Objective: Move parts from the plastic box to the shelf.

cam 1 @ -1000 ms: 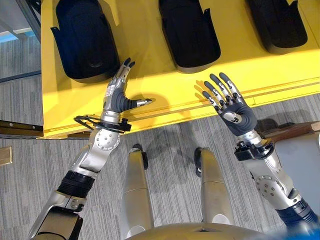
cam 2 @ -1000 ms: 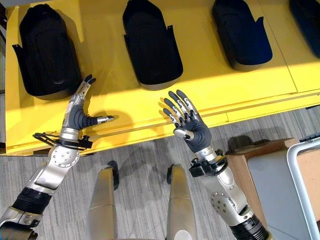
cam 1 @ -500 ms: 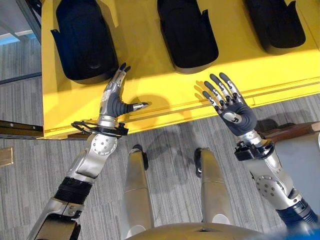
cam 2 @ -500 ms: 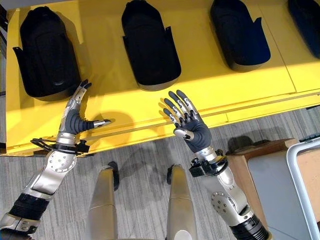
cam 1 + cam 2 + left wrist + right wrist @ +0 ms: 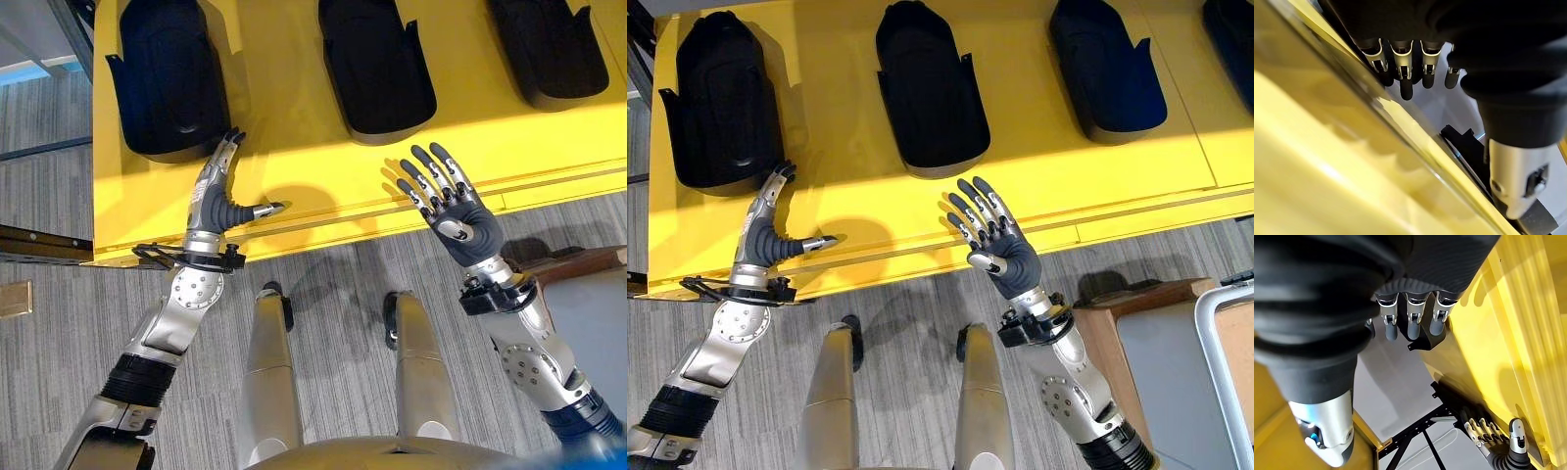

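Our left robot hand [image 5: 214,192] has crept toward 9 o'clock, fingers straight, nearly at the black part [image 5: 168,78]; right robot hand [image 5: 453,204] stays spread, empty.

Both eye views look steeply down on the yellow shelf [image 5: 294,176]; wrist views skim it close.

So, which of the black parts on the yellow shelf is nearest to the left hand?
The leftmost black part. The left hand, open, has its fingertips right at that part's near edge; whether they touch is unclear. The middle part and right part lie farther off.
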